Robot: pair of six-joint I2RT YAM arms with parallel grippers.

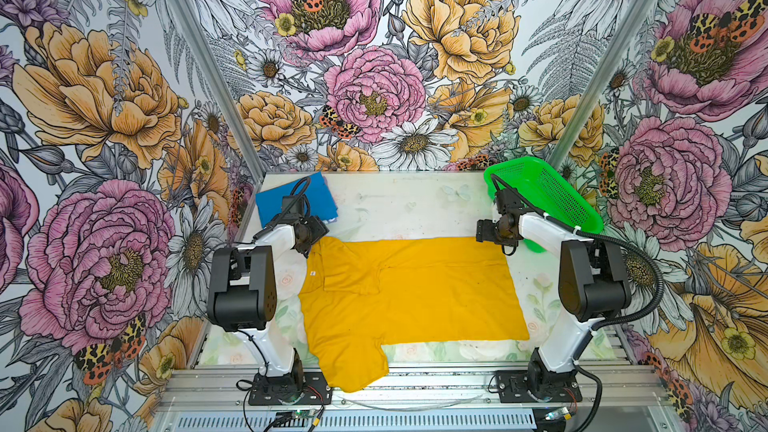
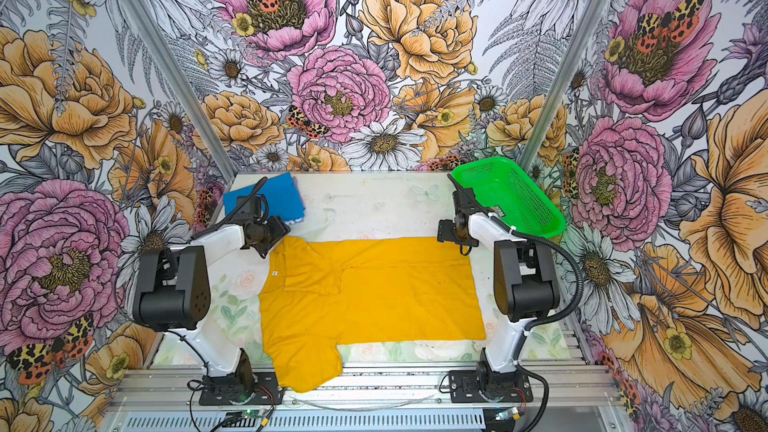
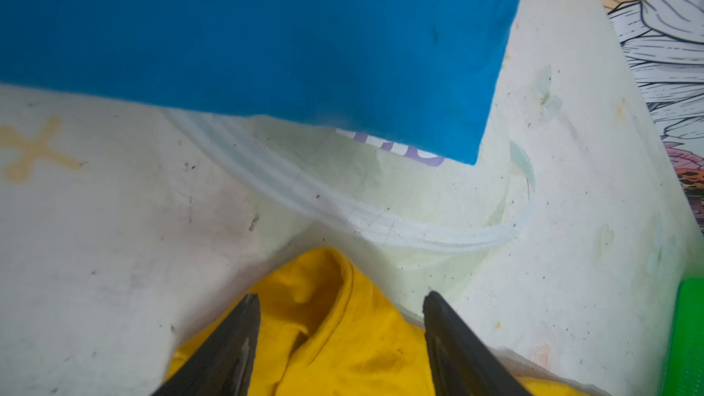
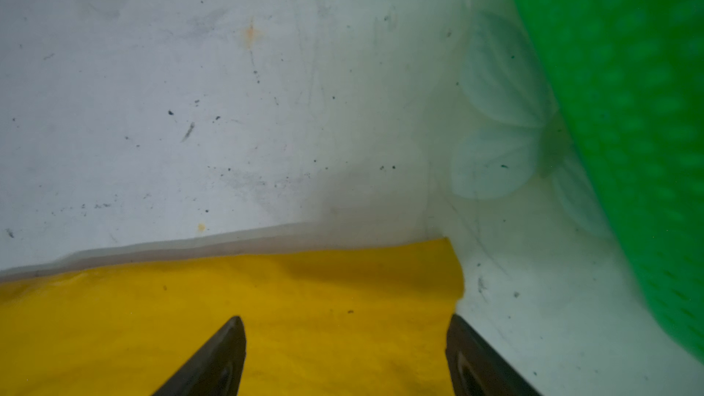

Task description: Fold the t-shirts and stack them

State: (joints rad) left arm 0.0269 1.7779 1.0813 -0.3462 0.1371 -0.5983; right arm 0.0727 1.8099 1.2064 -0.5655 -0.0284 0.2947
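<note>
The mustard-yellow t-shirt (image 1: 415, 297) (image 2: 374, 297) lies spread across the table, its far sleeve folded inward. Its near sleeve (image 1: 353, 367) hangs over the front rail. The bright blue t-shirt (image 1: 322, 197) (image 3: 266, 32) lies folded flat at the back left corner. My left gripper (image 1: 309, 238) (image 3: 341, 299) is low at the yellow shirt's far left corner, with its jaws apart astride bunched yellow cloth (image 3: 324, 329). My right gripper (image 1: 484, 236) (image 4: 344, 321) is open over the shirt's far right corner (image 4: 438, 272), with nothing pinched.
A bright green perforated basket (image 1: 552, 197) (image 4: 628, 108) leans at the back right, close behind the right wrist. Bare white table (image 1: 407, 205) runs between the blue shirt and the basket. Flowered walls enclose three sides, and both arm bases stand on the front rail.
</note>
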